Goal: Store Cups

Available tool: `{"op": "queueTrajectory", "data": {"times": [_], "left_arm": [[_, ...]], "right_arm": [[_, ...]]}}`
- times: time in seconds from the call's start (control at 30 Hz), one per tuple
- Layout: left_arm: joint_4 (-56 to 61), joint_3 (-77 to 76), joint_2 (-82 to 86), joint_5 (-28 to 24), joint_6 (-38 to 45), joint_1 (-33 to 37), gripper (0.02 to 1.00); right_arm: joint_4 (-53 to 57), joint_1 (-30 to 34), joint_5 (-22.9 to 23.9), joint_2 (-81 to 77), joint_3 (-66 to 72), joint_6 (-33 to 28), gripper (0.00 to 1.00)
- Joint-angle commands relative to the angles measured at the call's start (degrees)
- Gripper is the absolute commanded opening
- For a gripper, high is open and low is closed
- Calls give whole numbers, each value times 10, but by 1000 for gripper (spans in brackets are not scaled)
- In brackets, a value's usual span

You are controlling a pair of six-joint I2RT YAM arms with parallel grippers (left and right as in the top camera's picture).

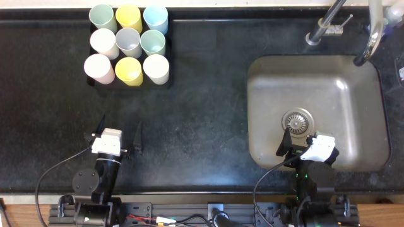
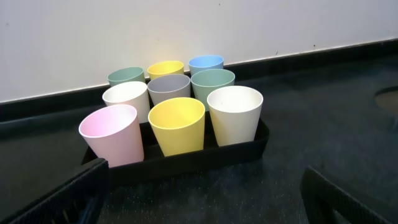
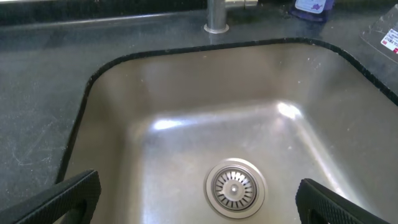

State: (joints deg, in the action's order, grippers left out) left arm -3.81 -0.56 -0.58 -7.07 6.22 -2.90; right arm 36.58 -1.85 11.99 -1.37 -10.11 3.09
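Note:
Several pastel cups (image 1: pixel 129 44) stand upright, mouths up, in a black tray (image 1: pixel 134 86) at the back left of the dark counter. In the left wrist view the cups (image 2: pixel 177 121) fill the tray (image 2: pixel 205 158) in three rows: pink, yellow and cream at the front, green, yellow and blue at the back. My left gripper (image 1: pixel 118 129) (image 2: pixel 205 211) is open and holds nothing, on the near side of the tray and well short of it. My right gripper (image 1: pixel 298 140) (image 3: pixel 199 208) is open with nothing in it, over the steel sink (image 1: pixel 353 94) near its drain (image 3: pixel 236 186).
The sink basin (image 3: pixel 155 99) takes up the right side of the counter, with a faucet (image 1: pixel 328 22) (image 3: pixel 216 15) behind it. A wall runs behind the tray. Bare dark counter (image 1: pixel 189 126) lies between the tray and the sink.

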Motion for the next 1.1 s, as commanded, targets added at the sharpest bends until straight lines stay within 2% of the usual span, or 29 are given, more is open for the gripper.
{"op": "queueTrajectory", "data": {"times": [0.03, 0.27, 0.43, 0.53, 0.7, 0.8, 0.87, 1.1], "left_arm": [[-1, 1, 4, 2, 9, -1, 998], [-1, 1, 4, 2, 9, -1, 998], [-1, 1, 4, 2, 9, -1, 998], [-1, 1, 4, 2, 9, -1, 998], [-1, 1, 4, 2, 9, -1, 998], [-1, 1, 4, 2, 9, -1, 998], [-1, 1, 4, 2, 9, -1, 998], [-1, 1, 4, 2, 9, -1, 998]], "right_arm": [[-3, 3, -3, 8, 9, -24, 998], [-7, 3, 1, 8, 9, -31, 998], [-122, 4, -51, 8, 30, -25, 998], [-169, 4, -54, 8, 41, -24, 998], [-323, 4, -75, 9, 96, -27, 998], [-323, 3, -128, 12, 99, -26, 998], [-323, 3, -143, 12, 99, -26, 998], [-323, 3, -139, 12, 99, -22, 998]]}}
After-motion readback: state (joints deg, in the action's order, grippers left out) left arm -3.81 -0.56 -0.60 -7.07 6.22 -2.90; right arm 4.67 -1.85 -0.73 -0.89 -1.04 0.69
